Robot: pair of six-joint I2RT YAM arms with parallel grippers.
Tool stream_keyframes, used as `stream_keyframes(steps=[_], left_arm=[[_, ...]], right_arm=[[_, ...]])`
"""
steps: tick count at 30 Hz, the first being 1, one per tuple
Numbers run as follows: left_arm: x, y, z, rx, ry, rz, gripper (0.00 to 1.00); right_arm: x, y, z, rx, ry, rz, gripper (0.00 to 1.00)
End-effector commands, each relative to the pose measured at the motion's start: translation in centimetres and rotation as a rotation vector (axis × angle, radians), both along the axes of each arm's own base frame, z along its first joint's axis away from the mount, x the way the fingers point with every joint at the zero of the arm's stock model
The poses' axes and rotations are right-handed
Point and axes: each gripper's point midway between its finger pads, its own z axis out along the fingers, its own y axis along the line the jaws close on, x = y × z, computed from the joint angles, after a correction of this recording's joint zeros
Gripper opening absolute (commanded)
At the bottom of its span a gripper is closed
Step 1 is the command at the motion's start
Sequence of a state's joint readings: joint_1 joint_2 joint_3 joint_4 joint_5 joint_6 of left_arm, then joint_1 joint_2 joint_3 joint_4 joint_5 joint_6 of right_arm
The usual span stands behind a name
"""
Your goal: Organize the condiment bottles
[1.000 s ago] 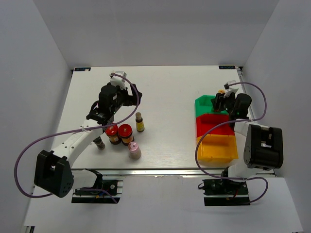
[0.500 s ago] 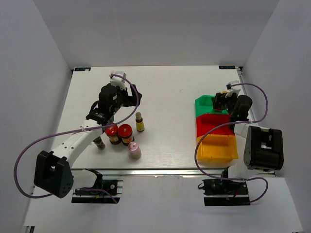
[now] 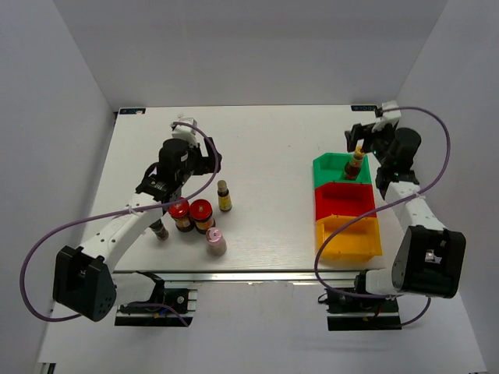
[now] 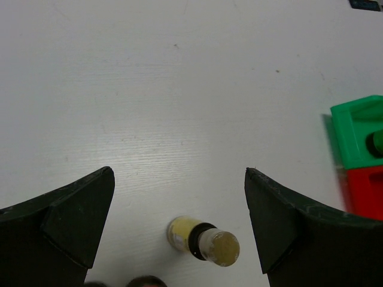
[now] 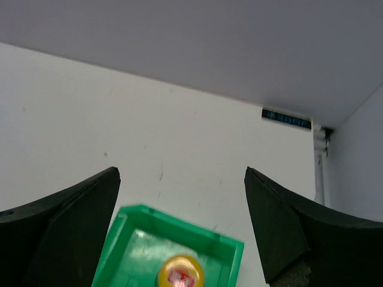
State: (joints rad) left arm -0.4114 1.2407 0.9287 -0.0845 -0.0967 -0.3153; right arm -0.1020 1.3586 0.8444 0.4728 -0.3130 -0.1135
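The yellow-capped dark sauce bottle stands upright in the green bin; its cap shows just below my right gripper, which is open and empty above the bin's far edge. My left gripper is open and empty, hovering a little beyond the yellow-labelled brown bottle, which sits low between its fingers. Two red-lidded jars, a pink-capped pale bottle and a thin dark bottle stand grouped under the left arm.
A red bin and a yellow bin line up in front of the green one at the table's right. The green bin and red bin also show at the right edge of the left wrist view.
My right gripper opened, let go of the yellow-capped bottle in the green bin, and drew up and back toward the far edge. The left arm barely shifted.
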Motion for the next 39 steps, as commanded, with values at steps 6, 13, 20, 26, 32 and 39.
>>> stream_keyframes(steps=[6,13,20,26,32,39], left_arm=[[0.1,6.3,0.7,-0.1,0.107,0.299,0.98],[-0.9,9.7,1.1,-0.158,0.09,0.415,0.98],[-1.5,9.8,2.1,-0.188,0.053,0.409,0.98],[-1.7,9.7,2.1,-0.181,0.046,0.394,0.98],[-2.1,8.9,2.6,-0.207,0.026,0.342,0.98],[-2.2,9.7,2.4,-0.184,0.023,0.38,0.98]], right_arm=[[-4.8,13.1,7.6,-0.053,-0.049,0.292,0.89],[-12.6,24.5,3.3,0.06,0.093,0.627,0.9],[-16.5,33.6,-2.6,-0.017,0.21,0.776,0.89],[-15.6,39.1,-6.2,-0.074,0.241,0.744,0.89],[-14.9,42.2,-7.3,-0.056,0.237,0.758,0.89],[-13.9,44.3,-8.9,-0.079,0.229,0.732,0.75]])
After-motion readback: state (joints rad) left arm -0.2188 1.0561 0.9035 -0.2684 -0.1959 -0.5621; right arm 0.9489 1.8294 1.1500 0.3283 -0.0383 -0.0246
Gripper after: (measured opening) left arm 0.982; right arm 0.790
